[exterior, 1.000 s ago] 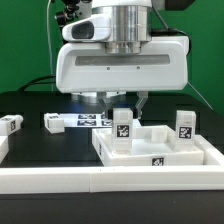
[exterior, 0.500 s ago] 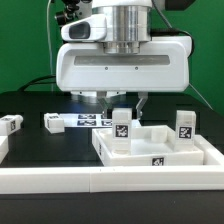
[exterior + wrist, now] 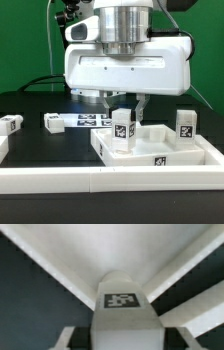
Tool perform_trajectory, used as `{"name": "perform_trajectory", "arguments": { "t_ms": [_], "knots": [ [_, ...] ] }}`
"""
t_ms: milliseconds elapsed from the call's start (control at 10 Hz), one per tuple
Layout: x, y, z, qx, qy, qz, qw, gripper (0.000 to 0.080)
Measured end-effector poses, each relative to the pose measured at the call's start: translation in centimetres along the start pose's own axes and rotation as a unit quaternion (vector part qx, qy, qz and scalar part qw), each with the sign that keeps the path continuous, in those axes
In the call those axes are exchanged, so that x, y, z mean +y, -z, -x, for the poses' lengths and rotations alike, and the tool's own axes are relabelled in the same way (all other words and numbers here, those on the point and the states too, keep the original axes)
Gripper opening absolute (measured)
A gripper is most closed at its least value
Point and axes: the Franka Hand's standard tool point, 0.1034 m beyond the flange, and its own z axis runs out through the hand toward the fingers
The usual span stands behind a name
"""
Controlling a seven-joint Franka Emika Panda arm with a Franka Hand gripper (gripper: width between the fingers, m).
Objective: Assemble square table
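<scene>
The square tabletop (image 3: 165, 152) lies with its recessed face up at the exterior view's right. Two tagged white legs stand on it, one at the near left corner (image 3: 122, 130) and one at the right (image 3: 184, 124). My gripper (image 3: 123, 106) hangs over the left leg, with a finger on each side of its top. In the wrist view this leg (image 3: 124, 308) fills the space between my fingers (image 3: 68, 339), and the gripper (image 3: 125, 341) is closed on it. The tabletop's face (image 3: 110, 246) shows behind the leg.
Two loose legs lie on the black table at the exterior view's left, one far left (image 3: 10, 123) and one nearer the middle (image 3: 52, 122). The marker board (image 3: 90, 120) lies behind them. A long white border wall (image 3: 60, 180) runs along the front.
My gripper and hand have turned, staying over the left leg. The left leg has turned with them.
</scene>
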Motion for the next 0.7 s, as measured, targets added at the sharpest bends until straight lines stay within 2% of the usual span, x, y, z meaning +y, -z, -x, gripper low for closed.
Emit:
{"name": "perform_trajectory", "arguments": {
  "t_ms": [100,300,700],
  "knots": [
    [-0.25,-0.04,0.25,-0.001,-0.07,0.0,0.998,0.0293],
    [-0.4,-0.11,0.27,0.005,-0.17,-0.012,0.985,0.0293],
    [-0.79,-0.15,0.33,0.011,-0.346,-0.034,0.938,0.0293]
  ]
}}
